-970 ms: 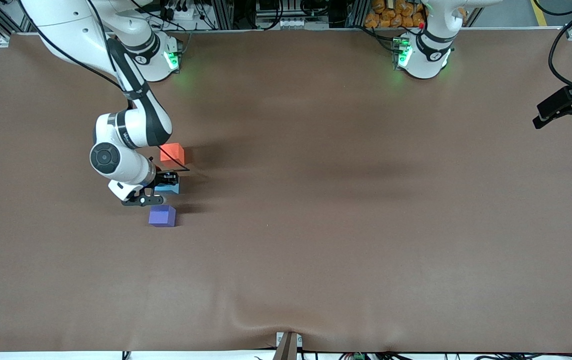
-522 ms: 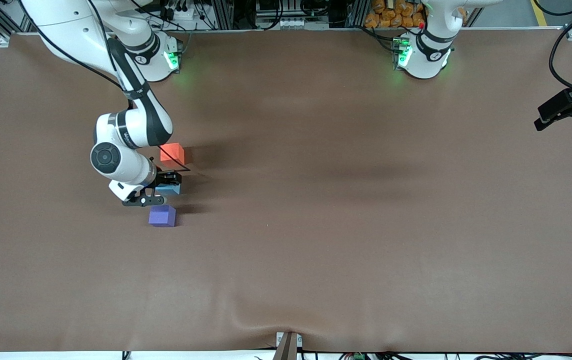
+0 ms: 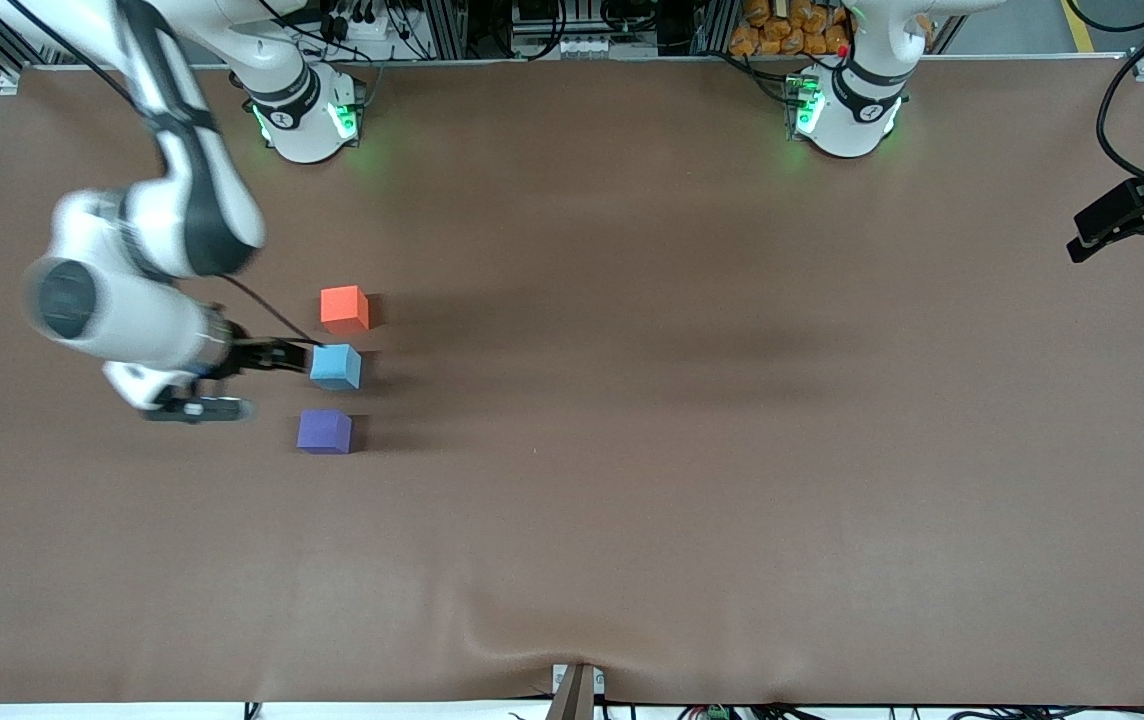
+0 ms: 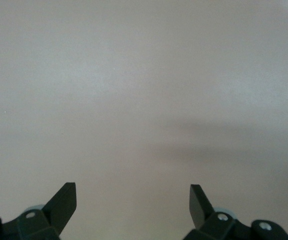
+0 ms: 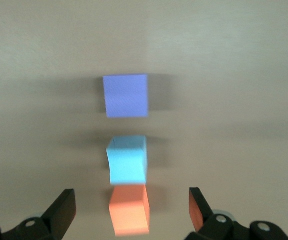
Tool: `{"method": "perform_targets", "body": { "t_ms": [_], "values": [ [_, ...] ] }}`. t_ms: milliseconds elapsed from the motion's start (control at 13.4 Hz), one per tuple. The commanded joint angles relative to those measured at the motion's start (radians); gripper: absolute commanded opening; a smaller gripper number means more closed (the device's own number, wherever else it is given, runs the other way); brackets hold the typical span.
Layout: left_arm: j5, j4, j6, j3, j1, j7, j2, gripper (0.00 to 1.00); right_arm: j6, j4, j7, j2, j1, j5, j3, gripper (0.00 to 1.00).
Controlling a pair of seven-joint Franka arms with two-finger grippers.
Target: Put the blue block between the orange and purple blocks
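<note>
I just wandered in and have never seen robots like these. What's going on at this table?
The blue block sits on the brown table in a row between the orange block, farther from the front camera, and the purple block, nearer to it. None of the blocks touch. The right claw is open and empty, beside the blue block toward the right arm's end of the table. The left claw is open over bare table, its arm waiting. The job looks done.

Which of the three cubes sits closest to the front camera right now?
The purple block. It lies lowest in the front view, with the blue block next and the orange block farthest from that camera.
</note>
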Motion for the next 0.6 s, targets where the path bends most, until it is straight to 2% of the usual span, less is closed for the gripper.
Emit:
{"method": "perform_targets", "body": {
  "t_ms": [0,149,224,373,522],
  "values": [
    [0.021,0.011,0.004,0.004,-0.01,0.024,0.005,1.0,-0.147,0.074,-0.065,-0.102,-0.087,0.008,0.013,1.0],
    [0.023,0.011,0.004,0.006,-0.01,0.023,0.005,1.0,-0.175,0.076,-0.12,-0.195,-0.111,-0.001,0.004,1.0],
    [0.024,0.017,0.004,0.004,-0.011,0.021,0.005,1.0,-0.219,0.093,-0.127,-0.209,-0.121,-0.003,-0.012,1.0],
    [0.024,0.017,0.004,0.004,-0.014,0.021,0.005,1.0,-0.365,0.227,-0.122,-0.205,-0.144,-0.009,-0.027,1.0],
    [0.023,0.017,0.004,0.004,-0.013,0.023,0.005,1.0,-0.427,0.283,-0.114,-0.205,-0.145,-0.053,-0.032,1.0]
  ]
}}
